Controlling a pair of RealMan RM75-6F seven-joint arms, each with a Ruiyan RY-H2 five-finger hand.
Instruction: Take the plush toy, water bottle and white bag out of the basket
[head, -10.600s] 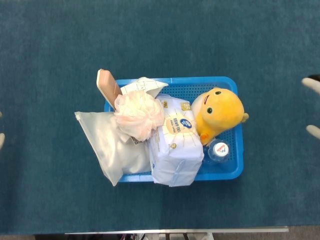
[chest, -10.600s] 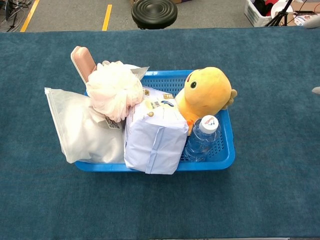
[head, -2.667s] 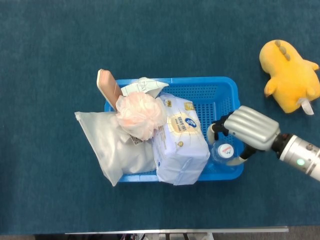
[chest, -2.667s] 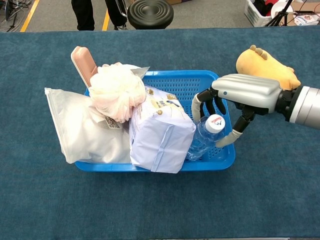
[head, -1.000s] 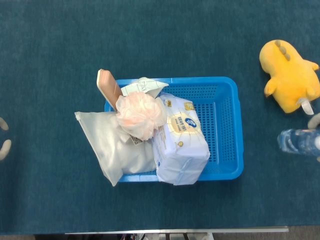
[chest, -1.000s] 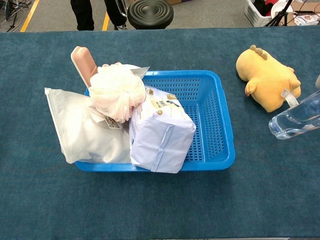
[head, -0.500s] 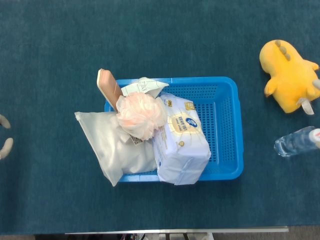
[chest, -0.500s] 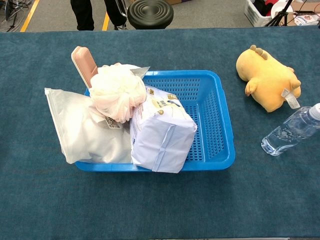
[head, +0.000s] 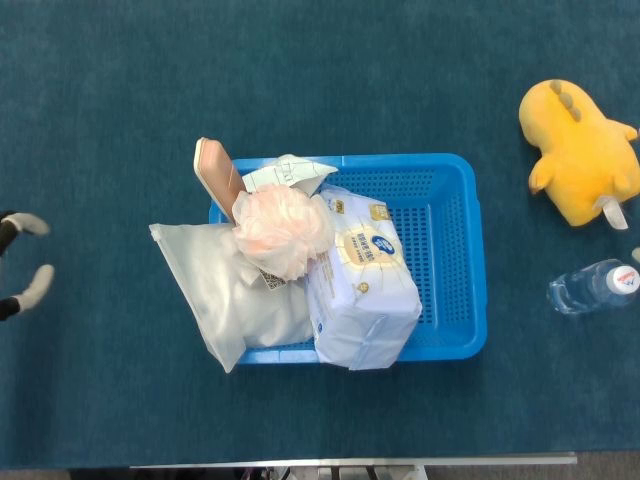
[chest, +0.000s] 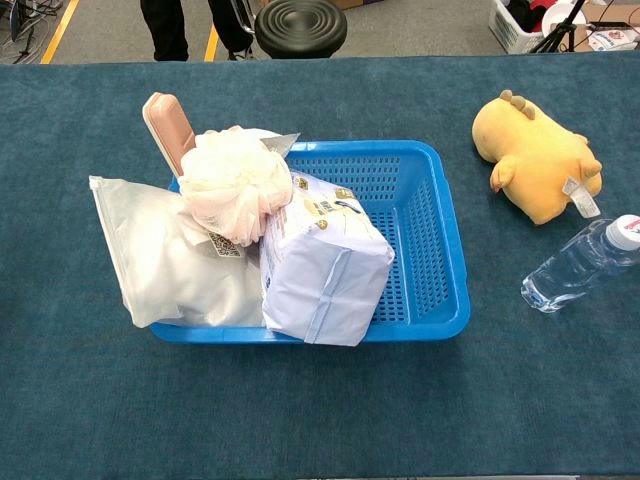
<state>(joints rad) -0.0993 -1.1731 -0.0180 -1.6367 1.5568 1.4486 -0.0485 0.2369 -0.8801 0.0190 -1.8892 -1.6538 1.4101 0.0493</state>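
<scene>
Left hand (head: 20, 266) at table's left edge, fingers spread, empty, well apart from white bag (head: 232, 290) in basket (head: 463, 240)

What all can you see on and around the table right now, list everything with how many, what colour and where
basket: one, blue, middle of the table
white bag: one, frosted white, hanging over the basket's left end
bath pouf: one, pale pink, on top of the bag and pack
tissue pack: one, pale lilac-white, in the basket, jutting over its near rim
pink flat item: one, standing tilted at the basket's far left corner
plush toy: one, yellow, on the table, right of the basket
water bottle: one, clear with a white cap, lying nearer than the toy
table: one, dark teal cover
stool: one, black, beyond the table
left hand: fingertips at the head view's left edge, holding nothing
right hand: not in view
</scene>
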